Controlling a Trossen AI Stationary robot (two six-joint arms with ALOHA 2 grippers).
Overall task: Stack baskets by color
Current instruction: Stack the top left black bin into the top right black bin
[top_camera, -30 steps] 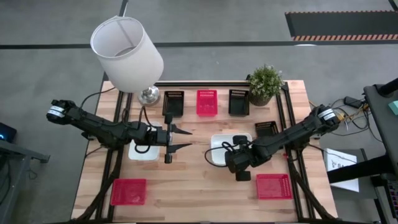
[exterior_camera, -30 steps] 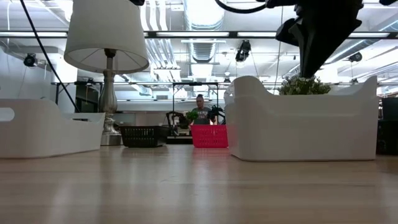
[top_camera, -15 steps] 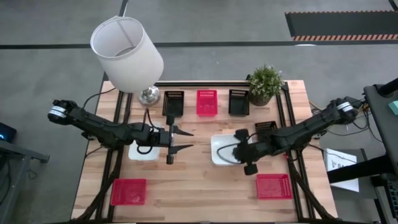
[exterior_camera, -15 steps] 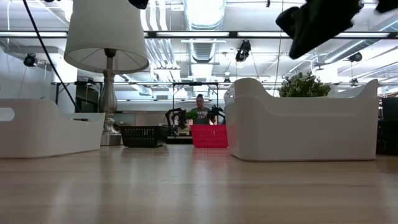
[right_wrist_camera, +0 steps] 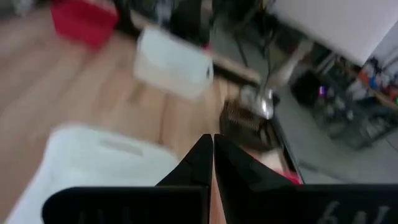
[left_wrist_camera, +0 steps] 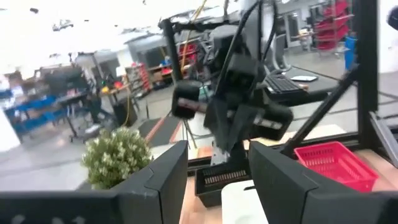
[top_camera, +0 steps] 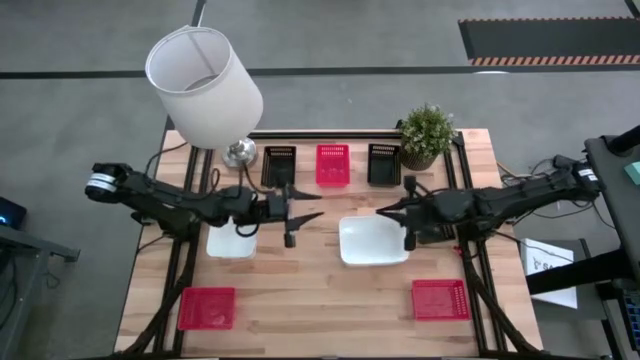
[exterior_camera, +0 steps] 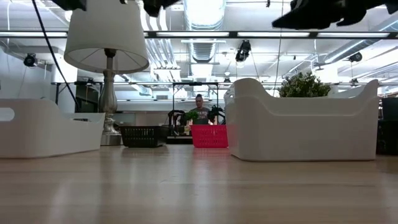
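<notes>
Right gripper (top_camera: 383, 210), fingers pinched together and empty, has lifted off the white basket (top_camera: 372, 240) mid-tabletop and swung up level. Left gripper (top_camera: 315, 202) hovers spread, empty. No basket carried; colour stacking seems barely begun.

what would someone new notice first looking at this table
Probably the big white lampshade looming over the table's back left corner. Next, the two dark arms meeting mid-table, the left tool open and the right tool shut, both empty, above two white baskets.
</notes>
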